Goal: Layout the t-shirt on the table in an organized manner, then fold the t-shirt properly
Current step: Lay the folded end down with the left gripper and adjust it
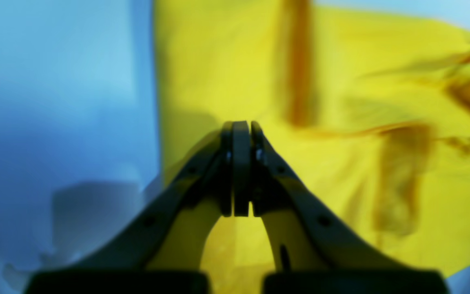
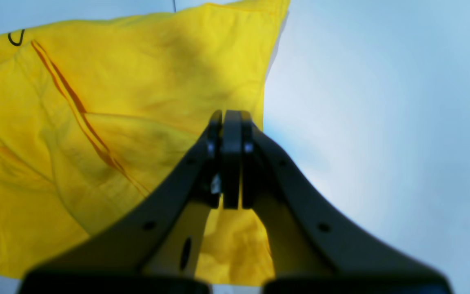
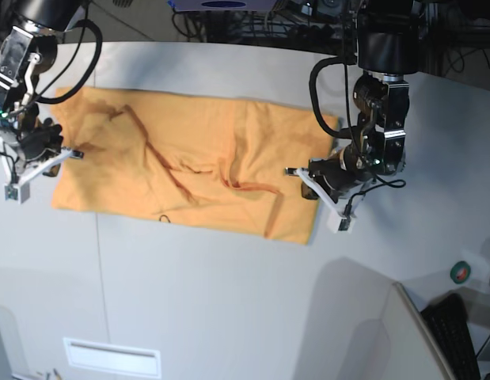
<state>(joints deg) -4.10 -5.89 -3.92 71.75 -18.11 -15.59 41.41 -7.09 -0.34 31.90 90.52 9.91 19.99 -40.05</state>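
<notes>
1 creased, soft orange t-shirt (image 3: 189,170)

Base view: taken from high above, facing down on the worktop (image 3: 229,301); the whole t-shirt (image 3: 189,170) is framed, with both arms entering from 12 o'clock.

Left wrist view: mounted just behind the left gripper (image 1: 241,134), very near the cloth, blurred; the worktop is seen at 9 o'clock.

Right wrist view: mounted just behind the right gripper (image 2: 231,122), equally near; the worktop is seen at 3 o'clock.

Shared by all three views: the t-shirt and the worktop beside it.
</notes>
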